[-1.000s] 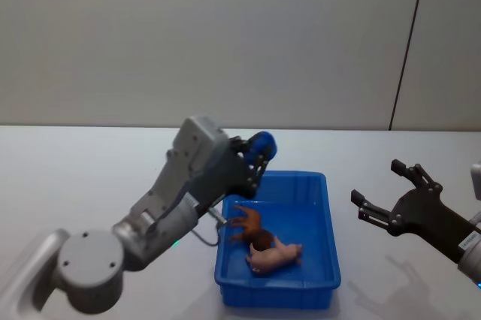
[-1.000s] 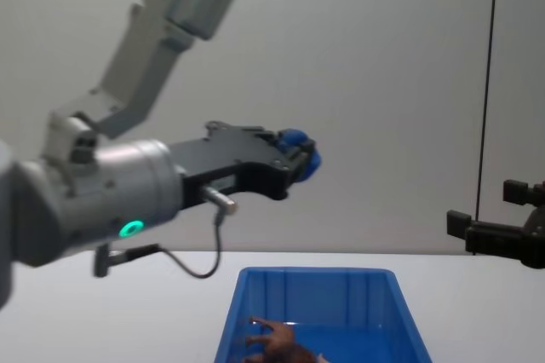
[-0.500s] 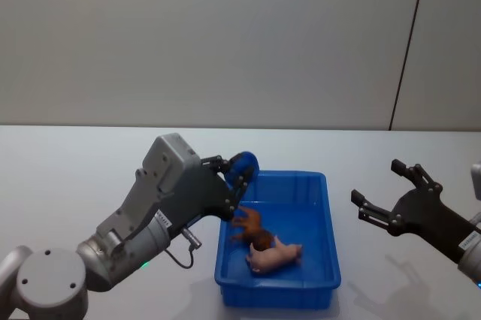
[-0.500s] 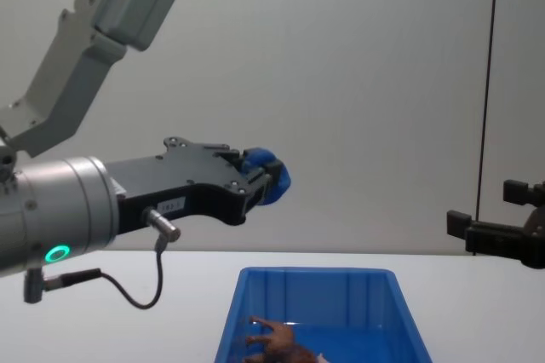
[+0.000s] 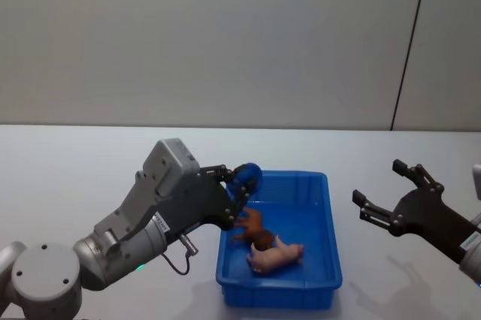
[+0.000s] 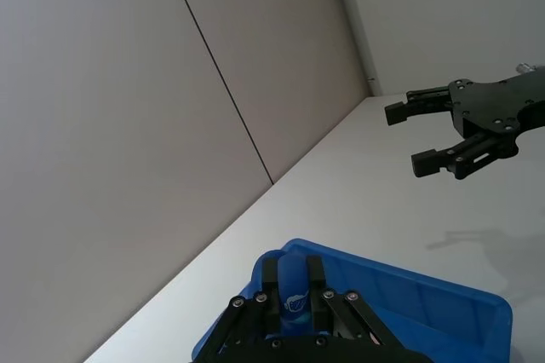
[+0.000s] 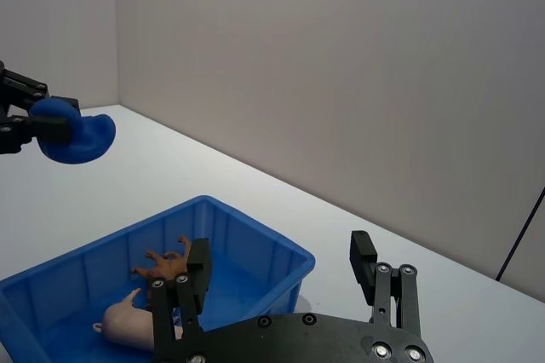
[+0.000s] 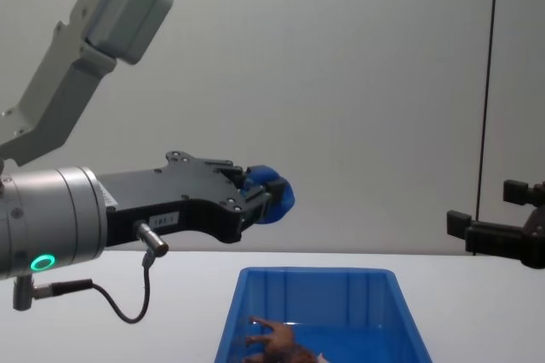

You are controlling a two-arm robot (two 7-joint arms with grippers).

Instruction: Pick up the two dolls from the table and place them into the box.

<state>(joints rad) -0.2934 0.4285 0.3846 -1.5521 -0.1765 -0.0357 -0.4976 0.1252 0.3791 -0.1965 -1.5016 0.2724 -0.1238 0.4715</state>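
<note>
Both dolls, the brown one (image 5: 250,224) and the pink one (image 5: 275,254), already lie touching each other inside the blue box (image 5: 325,218) on the white surface (image 5: 75,162). The left gripper (image 5: 245,180) hangs over the box's far-left rim with its fingers closed on a small blue thing (image 8: 274,196). The right gripper (image 5: 385,194) waits well off to the right, fingers wide open and empty. I think the job looks nearly done, so next the left gripper just needs to let go of the blue thing.

**Open bin, left gripper over its far-left corner**

The blue bin (image 5: 316,290) is open on top. The left gripper (image 5: 242,185), holding a blue object (image 8: 274,195), hangs above its left rim. White table (image 5: 75,162) around lies bare.
</note>
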